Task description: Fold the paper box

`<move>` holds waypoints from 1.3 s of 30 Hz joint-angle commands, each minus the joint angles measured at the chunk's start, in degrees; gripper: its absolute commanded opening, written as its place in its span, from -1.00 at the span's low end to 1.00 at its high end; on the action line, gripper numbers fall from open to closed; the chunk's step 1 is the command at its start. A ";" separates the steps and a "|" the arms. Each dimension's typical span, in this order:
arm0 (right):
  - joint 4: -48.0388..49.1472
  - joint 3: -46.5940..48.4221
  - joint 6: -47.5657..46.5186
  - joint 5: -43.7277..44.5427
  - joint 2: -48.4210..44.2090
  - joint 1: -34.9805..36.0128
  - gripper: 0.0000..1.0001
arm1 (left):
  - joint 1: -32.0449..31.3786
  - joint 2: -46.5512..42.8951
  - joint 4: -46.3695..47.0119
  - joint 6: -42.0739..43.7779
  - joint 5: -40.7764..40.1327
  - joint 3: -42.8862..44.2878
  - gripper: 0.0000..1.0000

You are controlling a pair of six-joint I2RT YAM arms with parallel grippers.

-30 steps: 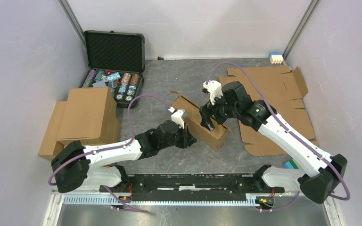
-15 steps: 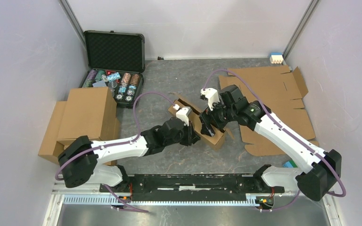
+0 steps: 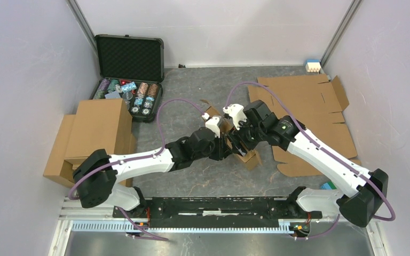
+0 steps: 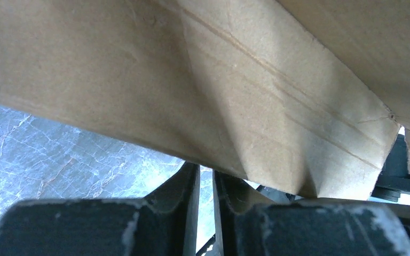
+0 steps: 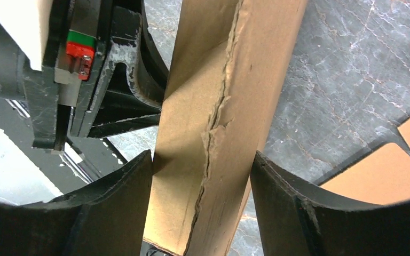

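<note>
The paper box (image 3: 250, 158) sits mid-table, mostly hidden from above by the two grippers that meet over it. Bare grey table (image 3: 192, 90) lies open on its far and near sides. Flat cardboard blanks (image 3: 309, 106) spread from just right of it to the right wall. A stack of folded cardboard boxes (image 3: 99, 130) stands by the left wall. The open poker chip case (image 3: 129, 53) in the far left corner holds rows of chips (image 3: 131, 95). The right gripper (image 5: 203, 160) grasps the box, one finger against each face. Only its wrist view shows the ragged seam (image 5: 213, 128) running down that narrow side. The left gripper (image 4: 206, 181) sits under a cardboard flap with its fingers almost together. Whether it pinches cardboard I cannot tell.
</note>
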 commanded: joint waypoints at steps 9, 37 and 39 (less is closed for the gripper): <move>-0.60 0.35 0.74 9.35 -2.95 0.60 0.17 | 2.12 -14.51 -17.55 6.84 -4.03 3.72 -0.53; 0.19 -1.99 1.32 -18.48 -3.51 -1.18 0.18 | 30.79 -20.13 -19.32 36.75 24.00 14.73 0.94; -0.13 -1.42 1.35 -17.80 -3.23 -1.18 0.18 | 31.39 -17.97 -19.11 36.84 26.97 15.48 0.94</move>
